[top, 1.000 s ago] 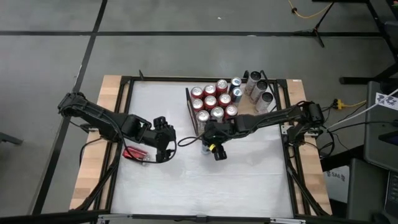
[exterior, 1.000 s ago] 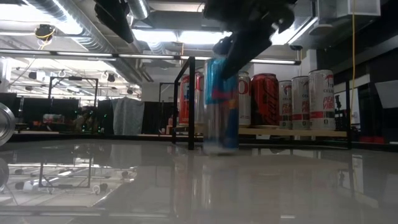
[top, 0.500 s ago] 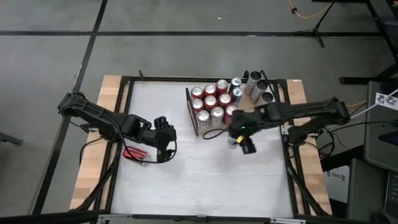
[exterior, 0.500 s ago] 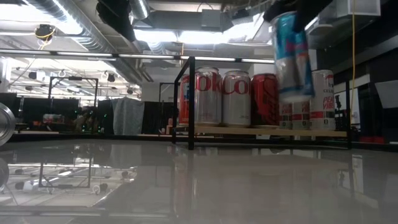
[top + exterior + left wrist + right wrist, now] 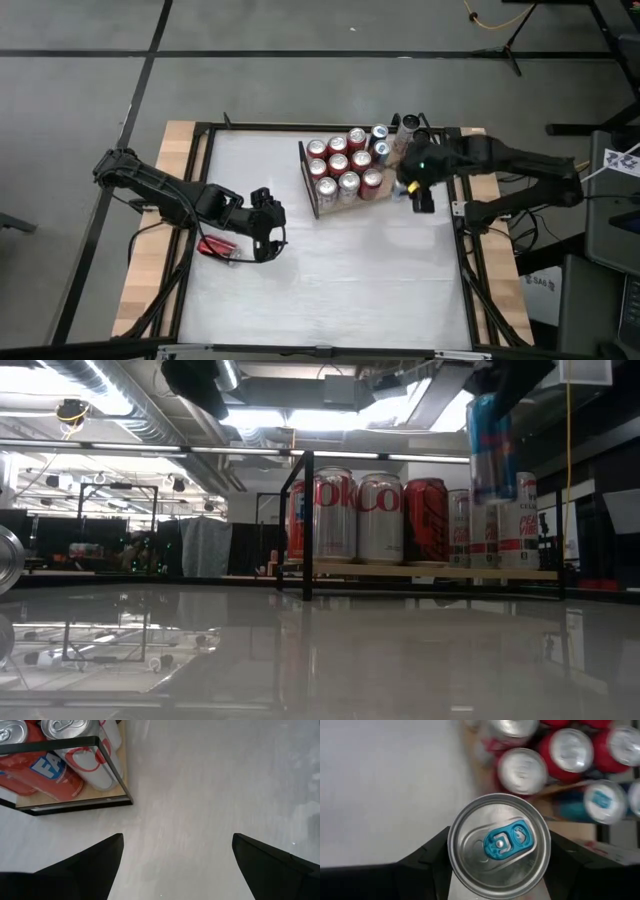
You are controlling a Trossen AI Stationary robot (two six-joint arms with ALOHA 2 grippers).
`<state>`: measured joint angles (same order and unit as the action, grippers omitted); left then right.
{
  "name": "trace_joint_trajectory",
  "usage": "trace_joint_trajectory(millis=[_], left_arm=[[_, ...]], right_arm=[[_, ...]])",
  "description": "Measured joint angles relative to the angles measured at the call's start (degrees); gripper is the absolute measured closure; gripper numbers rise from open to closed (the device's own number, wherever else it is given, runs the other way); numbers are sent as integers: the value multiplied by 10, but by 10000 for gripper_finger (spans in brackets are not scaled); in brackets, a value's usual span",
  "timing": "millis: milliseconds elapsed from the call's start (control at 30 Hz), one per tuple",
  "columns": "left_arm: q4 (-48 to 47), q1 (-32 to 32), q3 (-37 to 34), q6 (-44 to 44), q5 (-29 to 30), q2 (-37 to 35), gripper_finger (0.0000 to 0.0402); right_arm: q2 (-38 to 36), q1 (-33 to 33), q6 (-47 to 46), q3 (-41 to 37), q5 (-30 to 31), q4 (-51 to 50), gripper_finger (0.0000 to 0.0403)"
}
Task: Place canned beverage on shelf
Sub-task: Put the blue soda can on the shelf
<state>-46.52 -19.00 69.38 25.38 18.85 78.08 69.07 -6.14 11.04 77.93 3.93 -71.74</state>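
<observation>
Two right fingers (image 5: 420,865) around a blue can (image 5: 499,845), above the shelf (image 5: 392,190) edge.

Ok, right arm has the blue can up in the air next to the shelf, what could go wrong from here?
The right gripper holds the slim blue can lifted above the standing cans.

1. The shelf is crowded with red and silver cans; lowering into too tight a gap could knock one over.
2. The grip is only on the can's top, so it could tilt or slip on release.
3. A slim can set near the shelf's edge may tip off.
</observation>
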Motion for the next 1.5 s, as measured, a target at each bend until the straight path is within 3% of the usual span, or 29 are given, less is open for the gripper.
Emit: trace_joint_trajectory(millis=[467,667,933,1300,1500], left_arm=[[1,0,0,0,0,0,37],[1,0,0,0,0,0,37],[1,0,0,0,-1,0,37],[3,0,0,0,-1,0,37],[3,0,0,0,-1,0,37]], right_arm=[[3,-191,126,0,-38,19,178],[3,-243,172,0,-95,59,178],[6,-286,196,-5,-102,62,178],[6,-289,215,-138,-111,180,178],[6,-288,224,-158,-96,193,178]])
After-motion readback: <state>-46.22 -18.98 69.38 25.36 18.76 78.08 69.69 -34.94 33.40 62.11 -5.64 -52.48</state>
